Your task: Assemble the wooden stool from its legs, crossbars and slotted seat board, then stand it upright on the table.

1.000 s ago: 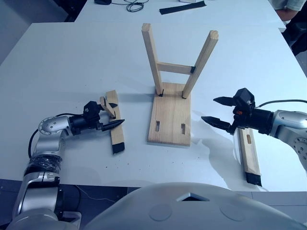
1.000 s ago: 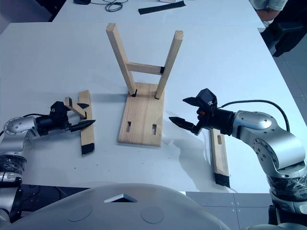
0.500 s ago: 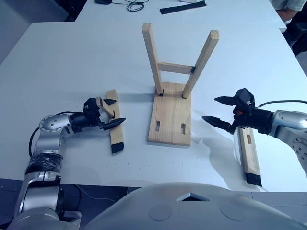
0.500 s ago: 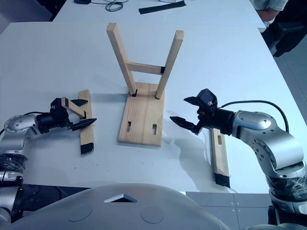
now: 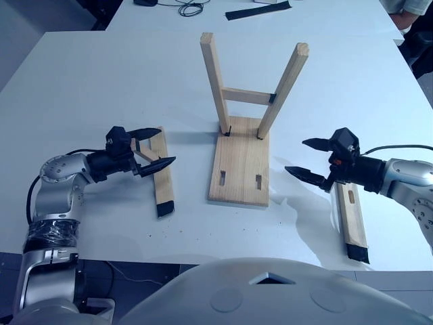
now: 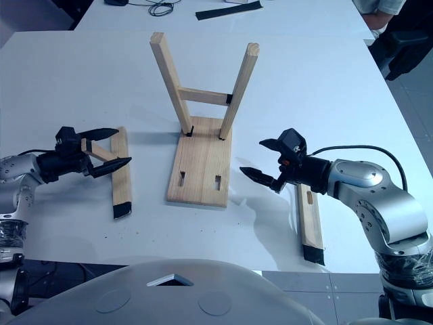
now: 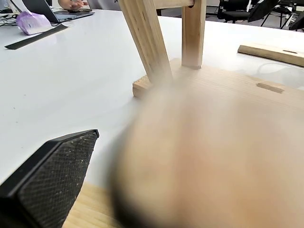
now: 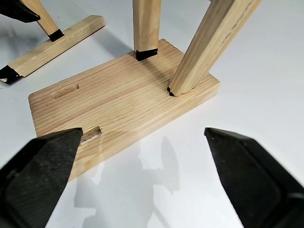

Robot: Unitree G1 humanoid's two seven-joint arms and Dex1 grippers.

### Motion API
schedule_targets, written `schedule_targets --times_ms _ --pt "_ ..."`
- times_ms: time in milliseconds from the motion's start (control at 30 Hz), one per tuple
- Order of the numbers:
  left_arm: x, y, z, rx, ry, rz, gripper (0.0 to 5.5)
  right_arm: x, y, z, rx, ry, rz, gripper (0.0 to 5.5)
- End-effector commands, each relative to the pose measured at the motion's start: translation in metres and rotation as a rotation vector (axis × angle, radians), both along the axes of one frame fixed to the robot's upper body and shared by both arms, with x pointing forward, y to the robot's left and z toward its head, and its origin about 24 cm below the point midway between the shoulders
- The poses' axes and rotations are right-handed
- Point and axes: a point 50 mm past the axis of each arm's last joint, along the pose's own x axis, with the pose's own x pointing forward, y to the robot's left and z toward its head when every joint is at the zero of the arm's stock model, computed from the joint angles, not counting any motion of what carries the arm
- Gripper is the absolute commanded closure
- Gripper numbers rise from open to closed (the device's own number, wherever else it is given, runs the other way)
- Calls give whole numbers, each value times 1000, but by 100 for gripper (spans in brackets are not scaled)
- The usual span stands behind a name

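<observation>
The wooden stool (image 5: 240, 135) is half built and lies upside down in the middle of the wide white table (image 5: 101, 81). Its pale, flat slotted seat board (image 5: 238, 166) carries two square wooden legs (image 5: 215, 78), which stand in the far slots and are tied by a short light crossbar (image 5: 247, 96). The near pair of slots (image 5: 222, 178) is empty. A loose black-tipped wooden leg (image 5: 162, 186) lies flat to the board's left, and a second loose leg with a slot in it (image 5: 353, 220) lies flat to its right. A short wooden crossbar stub (image 6: 95, 149) sticks up from the left one. I judge all this timber light, stiff and a bit slick on its planed faces (the joints look push-fit, so twisting could jam them). I would pinch each leg across its narrow sides near the middle. My left claw (image 5: 166, 144) is spread wide, level with the table and pointing inward, with the stub between its fingers. Whether it touches, I cannot tell. My right claw (image 5: 294, 154) is spread too, arm low and reaching inward, hovering just beside the board's right edge, holding nothing.
</observation>
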Motion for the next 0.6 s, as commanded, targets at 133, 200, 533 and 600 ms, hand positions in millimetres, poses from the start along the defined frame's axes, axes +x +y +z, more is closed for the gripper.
schedule_targets --times_ms 133,200,533,600 --pt "1 5 22 7 -16 8 65 -3 0 1 0 -21 -21 76" --pt "2 6 28 -2 -20 13 65 -4 0 1 1 -22 -25 76" --pt "6 -3 68 -172 -44 -44 140 -6 0 -1 5 -28 -45 76" --pt "5 -6 70 -184 -36 -55 172 -5 0 -1 5 -30 -46 76"
